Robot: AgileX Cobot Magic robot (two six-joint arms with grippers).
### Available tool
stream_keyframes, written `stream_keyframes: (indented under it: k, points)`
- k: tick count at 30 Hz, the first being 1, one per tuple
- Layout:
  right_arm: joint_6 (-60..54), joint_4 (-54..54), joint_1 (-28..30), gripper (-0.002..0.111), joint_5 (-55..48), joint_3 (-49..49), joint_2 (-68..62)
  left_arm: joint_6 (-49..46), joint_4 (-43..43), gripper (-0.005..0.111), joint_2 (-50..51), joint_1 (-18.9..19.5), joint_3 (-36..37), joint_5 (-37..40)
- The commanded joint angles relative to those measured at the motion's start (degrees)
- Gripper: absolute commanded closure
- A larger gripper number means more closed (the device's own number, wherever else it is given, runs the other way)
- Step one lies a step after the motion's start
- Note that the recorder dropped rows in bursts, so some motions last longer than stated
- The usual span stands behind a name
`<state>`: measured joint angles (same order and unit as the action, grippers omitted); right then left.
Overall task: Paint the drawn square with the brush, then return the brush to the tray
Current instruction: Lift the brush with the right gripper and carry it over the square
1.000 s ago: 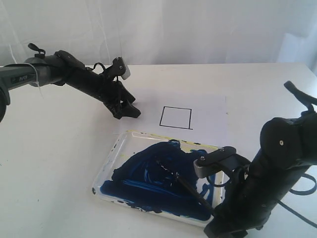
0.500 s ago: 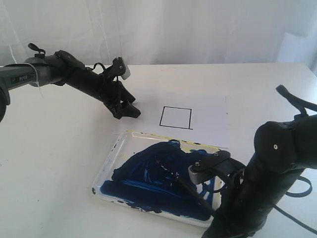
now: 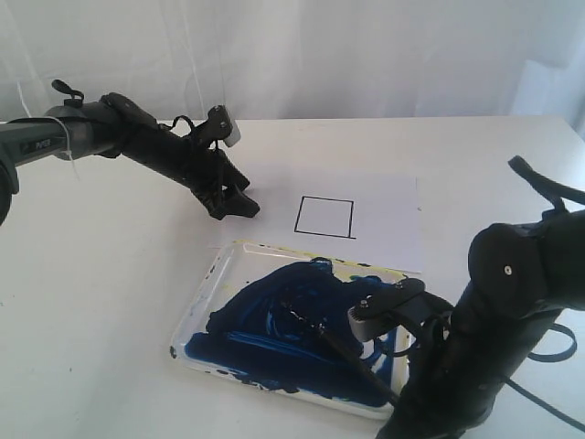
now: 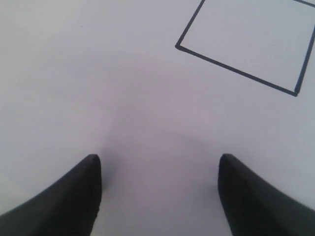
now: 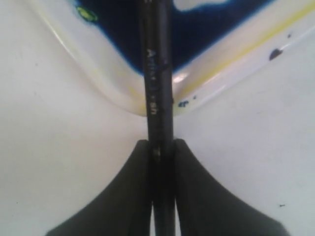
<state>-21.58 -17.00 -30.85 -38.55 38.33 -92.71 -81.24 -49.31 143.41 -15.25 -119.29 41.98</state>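
right pincer (image 5: pixel 161 145) clenching on the brush (image 5: pixel 156 73) handle at the tray (image 5: pixel 93 69) corner, left pincer (image 4: pixel 160 162) hanging spread wide just beside the drawn square (image 4: pixel 246 44)

One bench (image 3: pixel 91 274) is carrying everything. Two black robot arms are reaching over it, one at the far left and one at the near right, so two hands are showing: the left hand (image 4: pixel 157 162) and the right hand (image 5: pixel 161 145). One tray (image 3: pixel 201 304) is sitting at the near side. One brush (image 3: pixel 352 358) is showing. One sheet of paper (image 3: pixel 388 206) is lying farther back, bearing one drawn square (image 3: pixel 325 217).
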Motion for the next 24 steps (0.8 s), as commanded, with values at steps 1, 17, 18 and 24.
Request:
stream_keyframes:
  k: [1,17,18,24]
  points:
    - [-0.05,1.44,-0.02,0.108,-3.44,1.89,0.19,0.27,0.06,0.037,0.15,-0.19,-0.07,0.97]
    - [4.04,17.0,0.08,0.108,-22.82,12.34,5.29,0.27,0.06,0.037,0.15,-0.19,-0.07,0.86]
    - [4.28,17.88,0.08,0.108,-24.17,13.41,5.29,0.27,0.06,0.037,0.15,-0.19,-0.07,0.86]
    - [10.87,29.76,0.08,0.108,-31.41,20.07,5.19,0.27,0.06,0.037,0.15,-0.19,-0.07,0.86]
